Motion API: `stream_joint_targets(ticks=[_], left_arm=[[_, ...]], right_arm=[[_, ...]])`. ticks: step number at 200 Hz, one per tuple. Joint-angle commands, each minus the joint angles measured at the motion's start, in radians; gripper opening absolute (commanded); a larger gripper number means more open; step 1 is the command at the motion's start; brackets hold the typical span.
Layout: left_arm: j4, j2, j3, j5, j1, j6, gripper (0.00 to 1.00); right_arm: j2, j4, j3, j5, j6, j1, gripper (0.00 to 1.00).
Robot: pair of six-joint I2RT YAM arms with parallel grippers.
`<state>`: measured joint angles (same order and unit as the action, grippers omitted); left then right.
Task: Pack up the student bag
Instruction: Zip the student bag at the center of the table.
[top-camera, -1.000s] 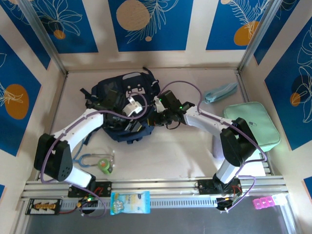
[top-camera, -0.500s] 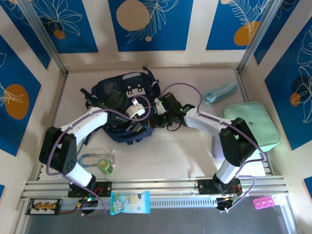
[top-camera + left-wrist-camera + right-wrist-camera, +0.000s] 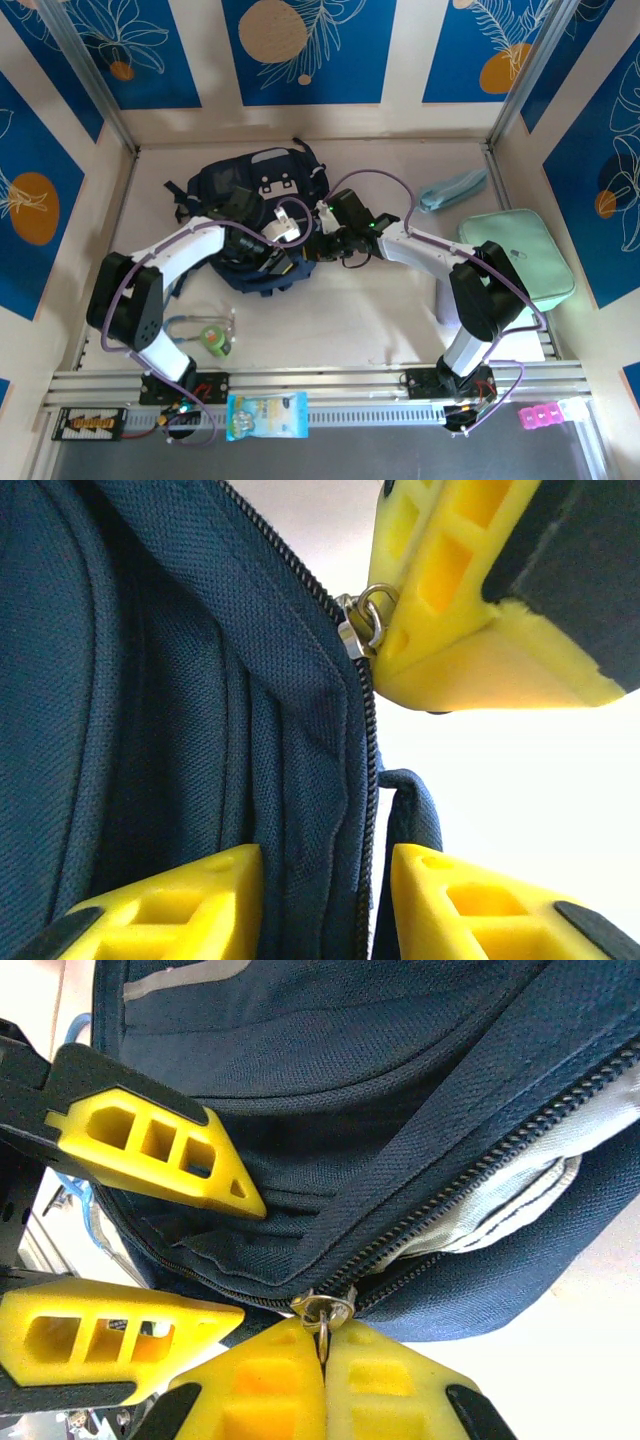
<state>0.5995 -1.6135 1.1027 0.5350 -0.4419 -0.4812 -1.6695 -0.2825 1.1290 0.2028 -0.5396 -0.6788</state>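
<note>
The navy student bag (image 3: 250,185) lies at the back centre of the table with its grey-white patch up. Both grippers meet at its near right edge. My right gripper (image 3: 322,1335) is shut on the metal zipper pull (image 3: 322,1310), with the zip partly parted and pale lining showing beyond it. My left gripper (image 3: 325,865) is open, its yellow fingers (image 3: 150,1145) straddling the bag's fabric (image 3: 200,710) beside the zipper track, just short of the pull (image 3: 362,620). From above, the left gripper (image 3: 292,256) and right gripper (image 3: 316,247) nearly touch.
A mint-green zip case (image 3: 515,265) lies at the right, with a light-blue pouch (image 3: 452,190) behind it. A blue tube with a green roll (image 3: 215,337) sits near the left arm's base. A snack packet (image 3: 265,415) and a pink item (image 3: 545,415) rest on the front rail.
The left arm has come down a little and its gripper has stayed over the bag's near edge beside the right gripper. The right gripper has stayed on the zipper pull.
</note>
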Motion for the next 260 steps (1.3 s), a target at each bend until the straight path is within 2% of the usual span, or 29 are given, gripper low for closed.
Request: stream_joint_targets(ticks=[1, 32, 69, 94, 110, 135, 154, 180, 212, 260], left_arm=[[0.027, -0.003, 0.016, -0.010, -0.004, -0.023, 0.29], [0.019, 0.040, 0.025, -0.034, -0.003, -0.015, 0.11], [0.132, 0.060, 0.096, -0.021, -0.004, -0.048, 0.00], [0.132, 0.100, 0.072, -0.019, -0.003, -0.039, 0.00], [0.134, 0.116, 0.059, -0.018, -0.004, -0.029, 0.00], [0.171, 0.128, 0.063, -0.080, -0.004, -0.015, 0.00], [0.184, 0.144, 0.060, -0.066, -0.008, -0.016, 0.00], [0.222, 0.157, 0.059, -0.044, -0.018, -0.029, 0.00], [0.263, 0.160, 0.049, -0.069, -0.035, -0.041, 0.00], [0.265, 0.162, 0.023, -0.063, -0.057, -0.038, 0.00]], right_arm=[[0.054, 0.051, -0.011, 0.061, 0.007, 0.005, 0.00], [0.050, 0.003, -0.011, -0.010, 0.055, 0.007, 0.00], [0.035, -0.055, 0.001, -0.143, 0.212, 0.046, 0.01], [0.010, -0.060, 0.040, -0.181, 0.249, 0.102, 0.01], [-0.009, -0.052, 0.068, -0.159, 0.255, 0.139, 0.02], [-0.054, -0.058, 0.126, -0.140, 0.269, 0.183, 0.02], [-0.102, -0.065, 0.169, -0.144, 0.270, 0.212, 0.02], [-0.166, -0.083, 0.222, -0.150, 0.295, 0.236, 0.02], [-0.220, -0.103, 0.276, -0.139, 0.318, 0.268, 0.03], [-0.293, -0.098, 0.352, -0.099, 0.282, 0.284, 0.01]])
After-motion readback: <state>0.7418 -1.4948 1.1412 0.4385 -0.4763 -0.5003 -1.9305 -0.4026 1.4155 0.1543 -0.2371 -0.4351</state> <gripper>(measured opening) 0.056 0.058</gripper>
